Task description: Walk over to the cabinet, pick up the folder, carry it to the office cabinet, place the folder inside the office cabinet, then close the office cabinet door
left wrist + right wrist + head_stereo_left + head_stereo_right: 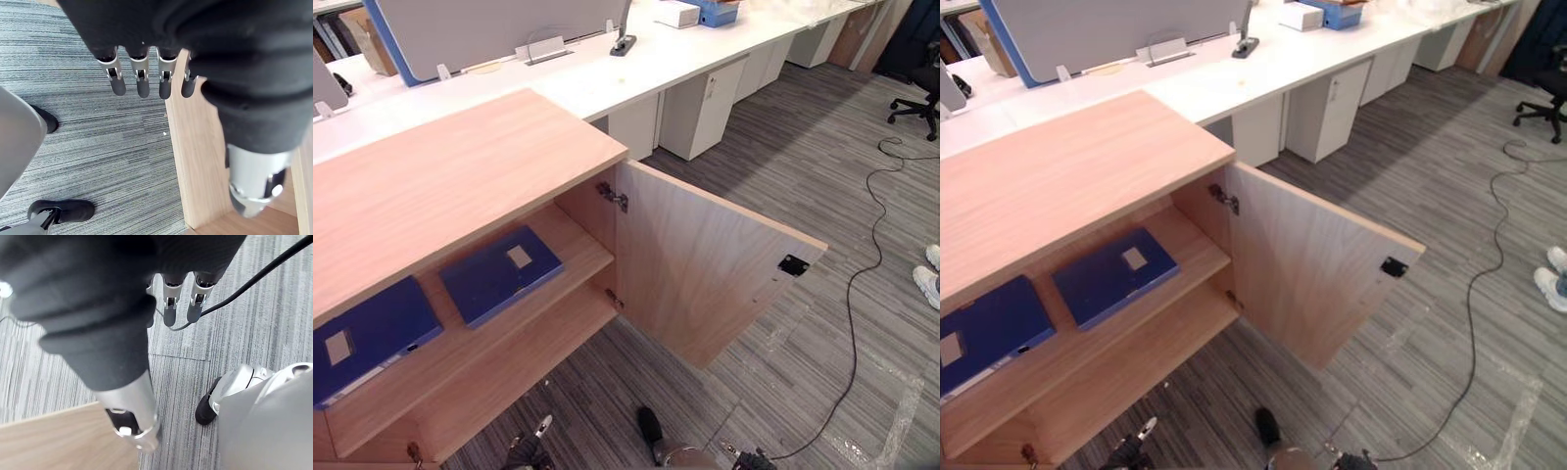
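A light wooden office cabinet (460,186) stands in front of me with its door (705,264) swung wide open to the right. Two blue folders lie flat on its upper shelf (582,250). One folder (499,274) is near the middle and the other folder (367,338) is at the left. The lower shelf (509,372) is bare. My left hand (142,81) hangs over the carpet beside a wooden panel (195,161), fingers straight, holding nothing. My right hand (181,303) also hangs open over the carpet, near a wooden edge (58,440).
A long white desk (607,78) with a grey partition screen (489,29) runs behind the cabinet, and white drawer units (700,108) stand under it. An office chair (920,98) is at the far right. A person's white shoes (930,274) show at the right edge.
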Robot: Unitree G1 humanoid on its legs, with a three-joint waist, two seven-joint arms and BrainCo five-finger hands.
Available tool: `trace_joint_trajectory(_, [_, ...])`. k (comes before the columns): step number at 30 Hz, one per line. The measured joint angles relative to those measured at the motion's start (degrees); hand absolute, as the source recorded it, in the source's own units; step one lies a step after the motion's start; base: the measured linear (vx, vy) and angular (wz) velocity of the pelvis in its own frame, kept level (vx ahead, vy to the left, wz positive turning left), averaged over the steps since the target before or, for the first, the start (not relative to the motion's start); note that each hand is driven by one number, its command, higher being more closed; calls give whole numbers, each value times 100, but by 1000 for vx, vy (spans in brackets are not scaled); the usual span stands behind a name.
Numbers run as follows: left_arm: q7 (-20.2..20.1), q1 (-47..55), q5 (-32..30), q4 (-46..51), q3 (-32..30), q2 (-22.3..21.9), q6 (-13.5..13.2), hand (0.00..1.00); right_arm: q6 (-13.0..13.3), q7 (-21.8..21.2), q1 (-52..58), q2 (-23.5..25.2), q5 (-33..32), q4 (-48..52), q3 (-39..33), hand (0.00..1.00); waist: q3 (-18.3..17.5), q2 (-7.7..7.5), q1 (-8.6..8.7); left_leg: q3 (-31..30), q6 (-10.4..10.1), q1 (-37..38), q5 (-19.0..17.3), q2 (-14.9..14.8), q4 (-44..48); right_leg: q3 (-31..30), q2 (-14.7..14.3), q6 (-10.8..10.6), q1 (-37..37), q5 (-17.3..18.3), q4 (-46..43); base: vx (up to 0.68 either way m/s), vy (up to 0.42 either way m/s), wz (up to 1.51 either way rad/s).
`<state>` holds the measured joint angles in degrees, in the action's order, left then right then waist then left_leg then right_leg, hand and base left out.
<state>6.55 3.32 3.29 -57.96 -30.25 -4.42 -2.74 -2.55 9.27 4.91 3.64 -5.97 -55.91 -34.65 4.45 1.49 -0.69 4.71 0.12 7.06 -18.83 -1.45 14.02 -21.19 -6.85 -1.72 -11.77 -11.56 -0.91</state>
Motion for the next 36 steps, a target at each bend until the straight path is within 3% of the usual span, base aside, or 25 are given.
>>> trace_joint_trajectory(3, [0, 7, 2, 7, -20, 3, 1, 0, 0, 16, 28, 5, -185, 3, -15, 0, 43, -23, -1, 113, 1, 111, 0, 0, -30, -68, -31, 11, 72, -11, 32, -4, 7, -19])
trace_joint_trajectory(4, [-1, 16, 4, 5, -42, -2, 2, 0, 1, 19, -9, 4, -188, 9, -11, 0, 101, 29, -10, 270, 5, 121, 1, -61, -40, 185, -17, 142, -17, 135, -22, -26, -13, -58])
trace_joint_trajectory(5, [-6, 30, 17, 16, -68, -23, 1, 0, 1, 34, -70, -18, -187, 19, 2, 0, 129, 31, -60, 489, 5, 132, 8, -114, -63, 1250, 164, 502, -321, 493, -480, -18, 9, -74])
trace_joint_trajectory(6, [-10, 39, 29, 20, -122, -17, 1, 0, 4, 45, -106, -17, -186, 30, 10, 0, 165, 49, -67, 596, 5, 128, 10, -133, -65, 1788, 314, 560, -516, 690, -820, 18, 55, -87])
trace_joint_trajectory(7, [-11, 120, 51, 12, -270, 3, 11, 0, 17, 51, -126, -15, -205, 44, 28, 0, 210, 5, -59, 752, -16, 222, -6, -103, -68, 2896, 775, 685, -782, 1017, -1636, 50, 92, -59])
trace_joint_trajectory(8, [-9, 169, 53, 18, -319, 2, 12, 0, 33, 53, -74, -21, -228, 62, 34, 0, 209, -16, -31, 796, -34, 302, -31, -67, -67, 3362, 1000, 819, -784, 1112, -1960, 103, 118, -65])
trace_joint_trajectory(9, [-11, 194, 100, 23, -521, -22, 20, 0, 48, 52, -35, -59, -226, 51, 97, 0, 218, -59, -16, 839, -36, 448, -69, -8, 31, 3686, 1088, 757, -735, 1131, -2220, 117, 73, -68])
trace_joint_trajectory(10, [-10, 195, 148, -5, -698, -44, 33, 0, 49, 52, -23, -83, -184, 31, 283, 0, 232, -161, -33, 819, 124, 420, 21, 13, 229, 3744, 1062, 762, -660, 1101, -2171, 113, 38, -76])
trace_joint_trajectory(11, [-10, 196, 149, -15, -718, -43, 46, 0, 46, 51, -26, -83, -184, 12, 342, 0, 218, -166, -61, 813, 210, 399, 51, 10, 314, 3714, 994, 714, -564, 1043, -1975, 78, -37, -85])
trace_joint_trajectory(12, [-16, 209, 149, -71, -723, -46, 66, 0, 36, 49, -82, -87, -169, 14, 383, 0, 96, -70, -129, 794, 376, 399, 22, -62, 39, 3653, 742, 557, -420, 865, -1373, 70, -79, -68])
trace_joint_trajectory(13, [-29, 206, 150, -83, -669, -65, 76, 0, 18, 47, -87, -169, -152, 83, 353, 0, 2, 126, -132, 749, 186, 434, -11, -292, -270, 4098, 819, 924, -677, 1372, -2032, 129, -71, -39])
trace_joint_trajectory(14, [-54, 206, 152, 0, -670, -46, 64, 0, -26, 57, -56, -129, -151, 123, 325, 0, 109, -95, -123, 719, -120, 614, -25, -155, -423, 4328, 1389, 819, -869, 2241, -3602, 152, -54, -1])
trace_joint_trajectory(15, [-38, 274, 148, 46, -721, 13, 53, 0, -32, 58, 6, -81, -151, 115, 328, 0, 90, -179, -128, 724, -139, 692, -34, -74, -442, 4298, 1492, 625, -730, 2402, -3580, 218, -73, -16])
trace_joint_trajectory(16, [-22, 348, 156, -83, -825, 29, 89, 0, -36, 52, 18, -66, -160, 108, 324, 0, 23, -106, -197, 805, -183, 719, -59, -179, -369, 4248, 1262, 570, -478, 2503, -3173, 213, -138, -44])
trace_joint_trajectory(17, [11, 441, 184, -174, -981, -14, 130, 0, -19, 35, 22, -100, -160, 134, 313, 0, -64, -1, -194, 815, -94, 567, 43, -275, -102, 4182, 1044, 563, -280, 2298, -2667, 183, -147, -51])
trace_joint_trajectory(20, [19, 504, 204, -148, -982, -50, 116, 0, -9, 42, 36, -78, -177, -69, 213, 0, -125, -49, -196, 543, -109, 453, 96, -277, -171, 4131, 821, 604, 440, 1755, -1407, 62, -119, -19])
trace_joint_trajectory(25, [22, 613, 226, -53, -845, -34, 112, 0, -5, 42, 45, -102, -168, -243, 213, 0, -276, -64, -198, 333, -216, 31, 556, -331, -492, 3994, 642, 419, 785, 1468, -719, -40, 23, -11])
trace_joint_trajectory(32, [40, 633, 228, -94, -2, 249, 110, 0, -6, 37, -5, -171, -47, -413, 216, 0, -336, -17, -174, 199, -61, 4, 709, -74, -705, 3933, 606, 300, 1249, 674, 495, 19, 91, -2])
trace_joint_trajectory(36, [35, 637, 200, -99, 469, 449, 116, 0, -18, 55, -275, -204, -215, -142, 268, 0, -299, -33, -181, 123, -1, 21, 752, 49, -761, 3864, 654, 270, 1266, 599, 579, -29, 76, -4])
